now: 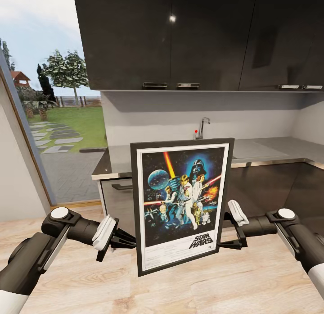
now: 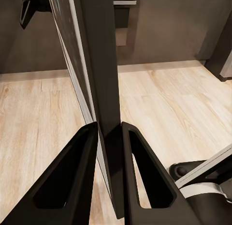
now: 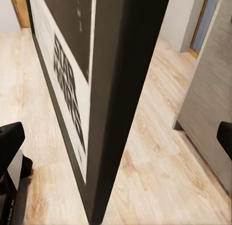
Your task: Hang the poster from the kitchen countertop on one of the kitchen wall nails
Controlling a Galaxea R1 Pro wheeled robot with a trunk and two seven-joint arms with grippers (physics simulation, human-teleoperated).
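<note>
The head camera looks forward and down toward the counter (image 1: pixel 270 149); each wrist camera sits close behind its claw, sharing the poster (image 1: pixel 182 201) edge and floor (image 2: pixel 169 109).

The only words that can be read are "STAR WARS", printed as a slanted, outlined two-line logo on the poster (image 1: pixel 181 204). The logo sits in the white band at the lower right of the artwork, just under the painted figures. Beneath it, rows of very small print run across the bottom of the poster, too fine to make out, and in the right wrist view the same lettering appears edge-on, stretched and blurred past reading.
</note>
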